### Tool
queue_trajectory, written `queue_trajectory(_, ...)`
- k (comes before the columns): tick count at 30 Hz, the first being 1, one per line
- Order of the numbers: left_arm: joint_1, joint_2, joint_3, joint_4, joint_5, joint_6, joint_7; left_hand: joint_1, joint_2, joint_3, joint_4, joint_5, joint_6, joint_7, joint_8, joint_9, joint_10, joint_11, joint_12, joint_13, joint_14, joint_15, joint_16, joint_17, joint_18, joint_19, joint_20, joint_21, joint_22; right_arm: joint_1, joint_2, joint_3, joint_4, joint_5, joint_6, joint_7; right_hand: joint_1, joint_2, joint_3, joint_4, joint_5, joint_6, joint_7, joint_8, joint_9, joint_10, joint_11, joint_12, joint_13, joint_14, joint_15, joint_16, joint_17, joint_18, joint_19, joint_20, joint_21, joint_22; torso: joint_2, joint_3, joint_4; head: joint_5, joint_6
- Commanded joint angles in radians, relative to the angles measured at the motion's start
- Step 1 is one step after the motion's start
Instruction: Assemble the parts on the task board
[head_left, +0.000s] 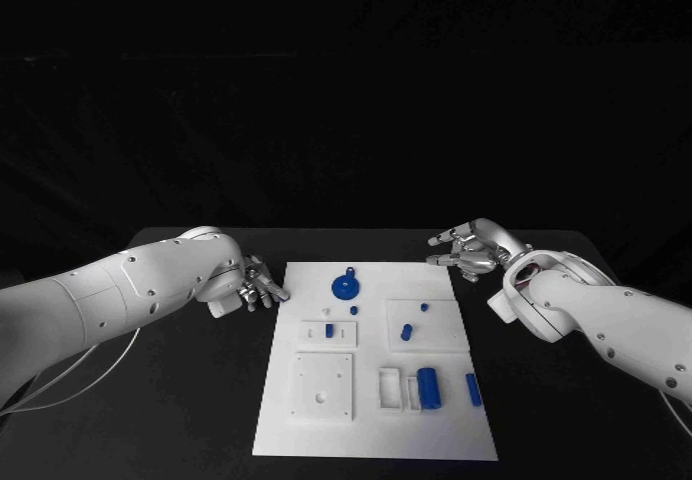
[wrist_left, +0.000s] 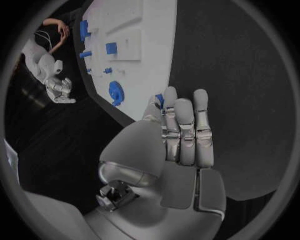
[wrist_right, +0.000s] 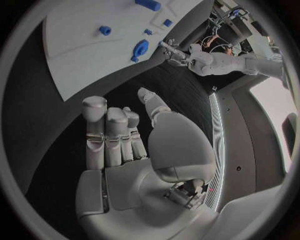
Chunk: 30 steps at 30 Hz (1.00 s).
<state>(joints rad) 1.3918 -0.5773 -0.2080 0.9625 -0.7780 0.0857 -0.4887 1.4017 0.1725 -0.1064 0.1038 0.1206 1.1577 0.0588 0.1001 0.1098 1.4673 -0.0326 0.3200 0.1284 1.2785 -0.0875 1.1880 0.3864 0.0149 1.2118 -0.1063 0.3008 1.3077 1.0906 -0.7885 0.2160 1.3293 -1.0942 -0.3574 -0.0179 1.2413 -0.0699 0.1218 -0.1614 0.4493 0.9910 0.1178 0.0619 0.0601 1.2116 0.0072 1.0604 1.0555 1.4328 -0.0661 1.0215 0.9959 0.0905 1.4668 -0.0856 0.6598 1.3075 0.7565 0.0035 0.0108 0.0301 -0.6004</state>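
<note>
Head view, nearest first: the white task board (head_left: 378, 430) lies in the middle of the black bench (head_left: 173, 400), its near edge toward the robot. On its near part sit a raised white square plate (head_left: 323, 385), a white rectangular frame (head_left: 389, 387), a blue cylinder (head_left: 428, 388) lying just beside that frame, and a slim blue bar (head_left: 473, 389) further toward the right arm's side. Past these, mid-board, a small blue piece (head_left: 329, 329) stands in a small white block, and a short blue peg (head_left: 407, 333) lies on a second raised plate. Further on, a round blue gear-like part (head_left: 346, 287) rests near the board's far edge. Nothing lies between the right hand and the board. The left hand (head_left: 257, 286) hovers just beside the board's left edge, level with the gear, fingers closed on another small blue piece. The right hand (head_left: 469, 250) hangs off the board's far right corner, fingers loosely spread, empty. No writing can be read anywhere.
</note>
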Motion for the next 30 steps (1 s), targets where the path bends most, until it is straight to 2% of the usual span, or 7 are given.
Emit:
queue_trajectory(1, -0.021, -0.007, -0.012, -0.01, 0.044, -0.053, -0.033, -0.057, -0.061, 0.332, -0.22, -0.012, 0.022, -0.001, 0.005, -0.014, 0.038, 0.001, -0.002, -0.001, 0.006, 0.001, -0.001, 0.002, 0.002, -0.012, 0.001, 0.02, 0.022, -0.001, 0.0, 0.001, 0.003, -0.008, 0.011, 0.007, -0.007, 0.002, -0.004, -0.001, 0.003, 0.001, -0.001, -0.001, 0.001, -0.001, -0.003, 0.003, 0.001, 0.007, -0.002, -0.002, 0.002, 0.012, 0.031, 0.0, 0.006, 0.078, 0.0, 0.0001, 0.0003, 0.002, 0.003)
queue_trajectory(6, -0.022, -0.019, -0.013, -0.011, 0.086, -0.08, -0.024, -0.05, -0.08, 0.351, -0.202, -0.012, 0.044, -0.009, 0.011, 0.007, 0.04, -0.001, 0.012, 0.006, 0.012, -0.002, -0.001, 0.004, 0.003, -0.014, -0.001, 0.03, 0.022, -0.001, 0.001, 0.001, 0.006, -0.008, 0.011, 0.008, -0.007, 0.002, -0.004, -0.001, 0.003, 0.001, -0.001, -0.001, 0.001, -0.001, -0.003, 0.003, 0.001, 0.007, -0.002, -0.002, 0.002, 0.012, 0.031, 0.0, 0.006, 0.078, 0.0, -0.0004, 0.0, 0.002, 0.006)
queue_trajectory(9, -0.023, -0.03, -0.013, -0.005, 0.122, -0.088, -0.015, -0.05, -0.089, 0.365, -0.198, -0.012, 0.063, -0.012, -0.019, 0.049, 0.041, -0.002, 0.015, 0.005, 0.014, -0.003, -0.003, 0.005, 0.002, -0.016, -0.002, 0.036, 0.021, -0.001, 0.002, 0.001, 0.008, -0.008, 0.011, 0.008, -0.007, 0.002, -0.004, -0.001, 0.003, 0.001, -0.001, -0.001, 0.001, -0.001, -0.003, 0.003, 0.001, 0.007, -0.002, -0.002, 0.002, 0.012, 0.031, 0.0, 0.006, 0.078, 0.001, -0.0012, 0.0, 0.003, 0.007)
queue_trajectory(14, -0.023, -0.051, -0.012, 0.011, 0.186, -0.085, 0.003, -0.054, -0.094, 0.376, -0.203, -0.009, 0.07, -0.014, -0.03, 0.087, 0.042, -0.002, 0.021, 0.005, 0.014, -0.004, -0.002, 0.007, 0.001, -0.018, -0.003, 0.041, 0.021, -0.001, 0.004, 0.001, 0.009, -0.008, 0.012, 0.008, -0.007, 0.002, -0.004, -0.001, 0.003, 0.001, -0.001, -0.001, 0.001, -0.001, -0.003, 0.003, 0.001, 0.007, -0.002, -0.002, 0.002, 0.012, 0.031, 0.0, 0.006, 0.078, 0.0, -0.002, 0.0007, 0.004, 0.009)
queue_trajectory(18, -0.023, -0.065, -0.01, 0.028, 0.233, -0.076, 0.015, -0.056, -0.093, 0.381, -0.206, -0.008, 0.071, -0.014, -0.031, 0.101, 0.042, -0.002, 0.022, 0.004, 0.012, -0.005, -0.003, 0.008, 0.0, -0.02, -0.005, 0.045, 0.022, -0.001, 0.005, 0.0, 0.01, -0.008, 0.012, 0.008, -0.007, 0.002, -0.004, -0.001, 0.003, 0.001, -0.001, -0.001, 0.001, -0.001, -0.003, 0.003, 0.001, 0.007, -0.002, -0.002, 0.002, 0.012, 0.031, 0.0, 0.006, 0.078, 0.001, -0.0011, 0.0004, 0.006, 0.01)
queue_trajectory(30, -0.023, -0.089, -0.007, 0.056, 0.322, -0.064, 0.055, -0.057, -0.092, 0.383, -0.209, -0.009, 0.071, -0.014, -0.031, 0.107, 0.041, -0.002, 0.022, 0.004, 0.012, -0.008, -0.003, 0.008, -0.002, -0.021, -0.007, 0.045, 0.021, -0.001, 0.007, 0.0, 0.013, -0.009, 0.014, 0.009, -0.008, 0.002, -0.001, -0.002, 0.003, 0.003, -0.002, -0.001, 0.001, 0.0, -0.004, 0.003, 0.001, 0.007, -0.002, -0.002, 0.002, 0.011, 0.031, -0.001, 0.008, 0.078, 0.001, -0.0013, -0.0004, 0.009, 0.011)
